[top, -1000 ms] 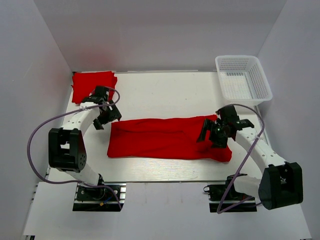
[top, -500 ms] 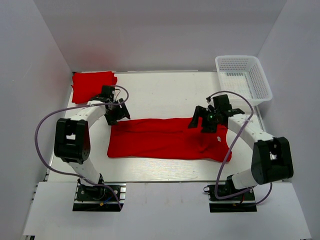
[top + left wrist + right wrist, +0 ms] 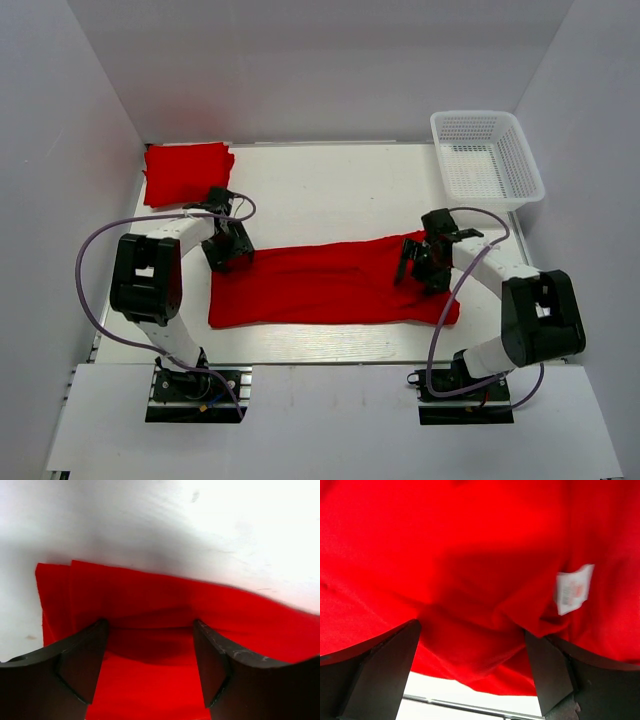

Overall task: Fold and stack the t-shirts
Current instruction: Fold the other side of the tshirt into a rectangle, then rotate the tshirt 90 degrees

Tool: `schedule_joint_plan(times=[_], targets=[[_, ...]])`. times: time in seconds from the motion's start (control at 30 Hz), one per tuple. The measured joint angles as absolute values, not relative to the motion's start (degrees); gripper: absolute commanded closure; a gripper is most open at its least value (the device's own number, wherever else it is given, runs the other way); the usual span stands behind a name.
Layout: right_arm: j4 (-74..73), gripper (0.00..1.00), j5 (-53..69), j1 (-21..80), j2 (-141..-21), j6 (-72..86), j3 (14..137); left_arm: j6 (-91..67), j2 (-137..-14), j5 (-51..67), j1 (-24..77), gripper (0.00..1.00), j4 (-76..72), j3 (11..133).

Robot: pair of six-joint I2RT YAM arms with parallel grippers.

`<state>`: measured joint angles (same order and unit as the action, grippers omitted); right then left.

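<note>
Both my jaws are dropping onto the t-shirt [image 3: 330,290], spread wide. I'm risking pinching just one layer, unravelling its fold.

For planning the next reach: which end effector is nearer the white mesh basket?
Right. The right end effector is at the right end of the spread t-shirt, below the basket in the top view; the left end effector is at its left end.

Lab test booth, plain white walls [image 3: 320,60]
</note>
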<state>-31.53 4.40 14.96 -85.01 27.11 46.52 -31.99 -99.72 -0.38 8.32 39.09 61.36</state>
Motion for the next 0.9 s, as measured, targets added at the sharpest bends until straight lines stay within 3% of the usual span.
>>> schedule_joint_plan(times=[0.27,0.43,0.63,0.9], targets=[[-37.52,0.10,-4.21,13.98,-80.82,29.95,44.14,-34.13,-99.55,-4.51,8.32,0.18,43.09,60.95],[-39.90,0.10,-4.56,13.85,-80.82,26.96,50.89,-34.13,-99.22,-6.68,8.21,0.00,46.13,61.60],[-37.93,0.10,0.40,13.93,-77.95,22.96,58.50,-33.10,-95.96,-8.38,8.43,0.00,49.34,69.17],[-33.21,0.10,10.09,16.71,-78.37,21.96,54.63,-28.27,-93.45,-2.11,9.39,0.00,43.51,70.28]])
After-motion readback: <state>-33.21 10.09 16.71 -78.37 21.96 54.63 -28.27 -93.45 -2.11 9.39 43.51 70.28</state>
